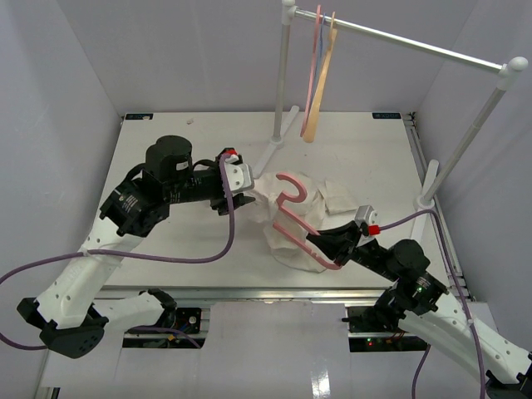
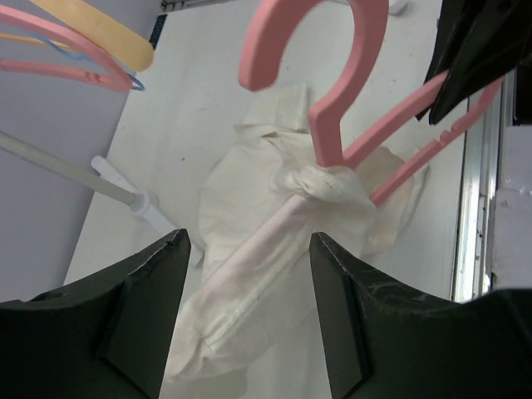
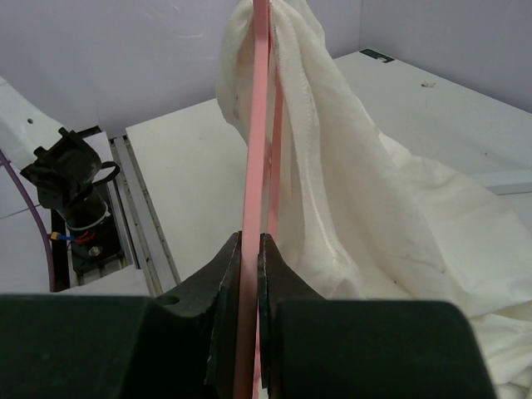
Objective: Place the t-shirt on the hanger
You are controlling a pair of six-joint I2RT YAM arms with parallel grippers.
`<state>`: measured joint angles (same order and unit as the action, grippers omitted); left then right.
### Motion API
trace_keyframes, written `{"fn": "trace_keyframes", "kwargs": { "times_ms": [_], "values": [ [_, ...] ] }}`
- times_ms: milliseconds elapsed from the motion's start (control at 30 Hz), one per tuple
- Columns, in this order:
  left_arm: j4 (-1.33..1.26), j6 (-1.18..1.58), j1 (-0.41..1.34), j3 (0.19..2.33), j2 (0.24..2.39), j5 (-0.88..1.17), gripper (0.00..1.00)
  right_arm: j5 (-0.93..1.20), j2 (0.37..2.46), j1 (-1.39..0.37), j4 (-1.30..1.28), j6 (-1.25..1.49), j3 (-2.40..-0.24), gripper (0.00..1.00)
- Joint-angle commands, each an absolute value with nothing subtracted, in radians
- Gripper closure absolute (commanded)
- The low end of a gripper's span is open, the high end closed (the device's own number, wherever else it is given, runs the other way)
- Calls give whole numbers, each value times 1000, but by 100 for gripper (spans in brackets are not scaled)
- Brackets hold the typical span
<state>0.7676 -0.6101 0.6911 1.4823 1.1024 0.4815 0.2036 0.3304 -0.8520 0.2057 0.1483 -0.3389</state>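
Note:
The cream t-shirt (image 1: 287, 241) lies bunched in the middle of the table, draped partly over the pink hanger (image 1: 293, 193). The hanger's hook sticks up out of the cloth, and one hanger arm is covered by the t-shirt (image 2: 249, 274). My right gripper (image 1: 337, 247) is shut on the bare end of the hanger (image 3: 251, 208), with the t-shirt (image 3: 357, 199) hanging just to its left. My left gripper (image 1: 243, 187) is open at the shirt's left edge. Its fingers (image 2: 158, 307) straddle the cloth-covered hanger arm without pinching it. The hook (image 2: 332, 91) stands just beyond them.
A white rack (image 1: 416, 43) spans the back right, with a second pink hanger (image 1: 314, 66) and a tan hanger (image 1: 324, 79) hung on it. Its post bases stand at the back centre (image 1: 270, 154) and the right edge (image 1: 428, 195). A sleeve of the shirt lies out to the right.

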Motion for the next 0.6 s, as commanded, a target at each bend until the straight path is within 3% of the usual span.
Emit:
{"fn": "trace_keyframes", "kwargs": {
  "times_ms": [0, 200, 567],
  "values": [
    [848, -703, 695, 1479, 1075, 598, 28, 256, 291, -851, 235, 126, -426, 92],
    [899, -725, 695, 1474, 1096, 719, 27, 284, 317, -851, 182, 88, -472, 92],
    [999, -722, 715, 1455, 1194, 677, 28, 359, 384, -851, 188, 71, -541, 92]
  ]
}}
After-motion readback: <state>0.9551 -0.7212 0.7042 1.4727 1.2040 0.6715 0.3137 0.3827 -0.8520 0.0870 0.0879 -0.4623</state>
